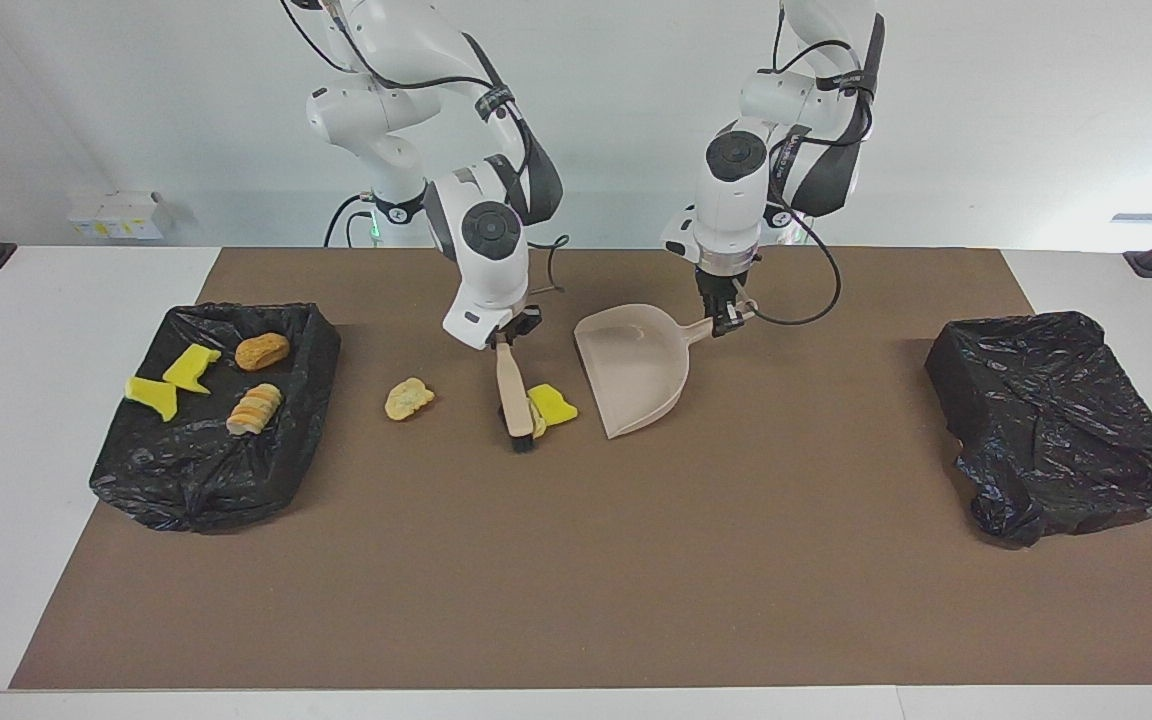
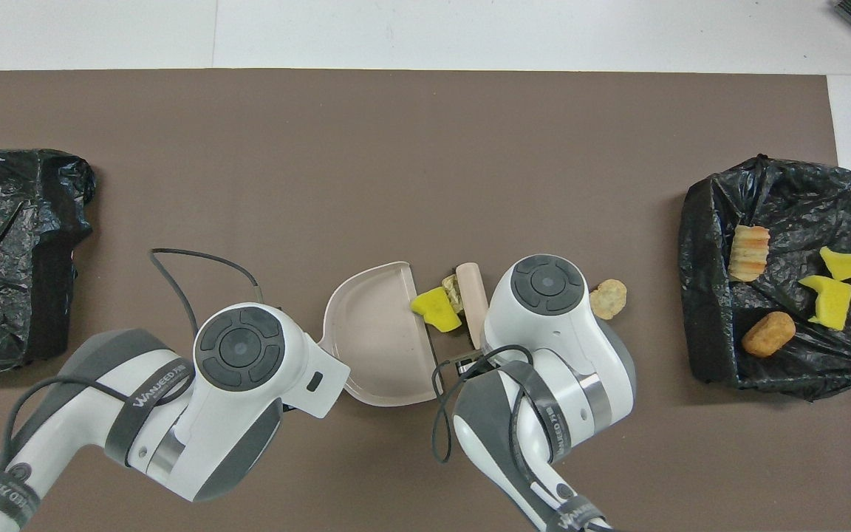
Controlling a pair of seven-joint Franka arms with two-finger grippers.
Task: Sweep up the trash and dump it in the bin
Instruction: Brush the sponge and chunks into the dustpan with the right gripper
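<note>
My right gripper (image 1: 508, 338) is shut on the handle of the beige brush (image 1: 513, 392), whose black bristles rest on the mat. A yellow sponge scrap (image 1: 556, 406) and a small tan scrap (image 2: 454, 290) lie against the brush, just short of the lip of the beige dustpan (image 1: 636, 372). My left gripper (image 1: 726, 318) is shut on the dustpan's handle and holds the pan tilted onto the mat. One tan chunk (image 1: 408, 398) lies alone on the mat toward the right arm's end. The black bin (image 1: 1046, 420) stands at the left arm's end.
A black bag-lined tray (image 1: 136, 470) at the right arm's end holds two yellow sponge pieces (image 1: 191, 368) and two bread-like chunks (image 1: 262, 351). The brown mat (image 1: 576, 580) stretches bare toward the edge farthest from the robots.
</note>
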